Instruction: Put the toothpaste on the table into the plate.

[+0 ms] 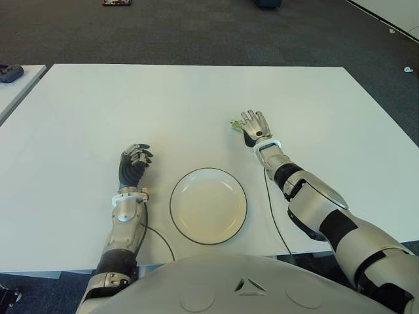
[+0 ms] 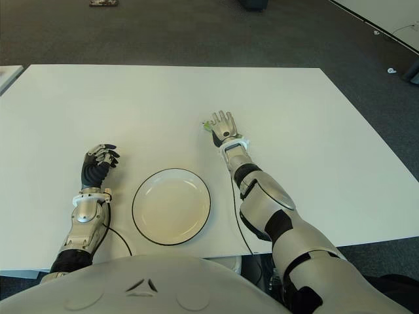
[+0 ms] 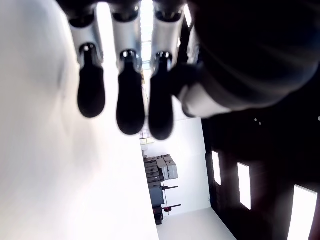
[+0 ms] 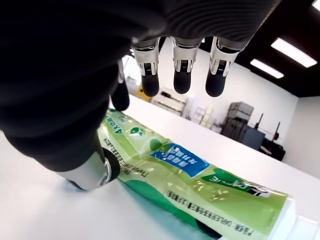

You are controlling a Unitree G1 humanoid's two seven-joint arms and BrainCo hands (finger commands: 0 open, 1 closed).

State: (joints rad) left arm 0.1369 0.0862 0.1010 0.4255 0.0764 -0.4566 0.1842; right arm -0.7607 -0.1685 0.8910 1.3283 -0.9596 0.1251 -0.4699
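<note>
Robot torso (image 1: 216, 288), grey, curved, nearest the head camera, filling the lower edge of both eye views; plate (image 1: 208, 205), round, cream-white with a thin dark rim, nothing in it, on the white table (image 1: 196, 104) just beyond the torso and between the two forearms; left hand (image 1: 133, 163), dark-fingered, showing just to the left of the plate and apart from it, fingers loosely curled toward the palm, holding nothing; its wrist view shows three dark fingertips (image 3: 131, 107) hanging close over the bare white surface, contact not determinable; right hand (image 1: 253, 127), extended beyond the plate on its right, far side, fingers spread and pointing away from the robot; its wrist view shows the fingertips (image 4: 182, 82) raised clear above the toothpaste (image 4: 195, 187) and the thumb low beside the tube near the table, so the hand is open over the tube with no grasp closed on it; toothpaste, a green and white tube with a blue label patch, lying flat on the table under the right palm, only a small green end (image 1: 235, 125) visible at the hand's left edge in the eye views, well outside the plate; dark carpeted floor (image 1: 196, 29) beyond the table's far edge.
</note>
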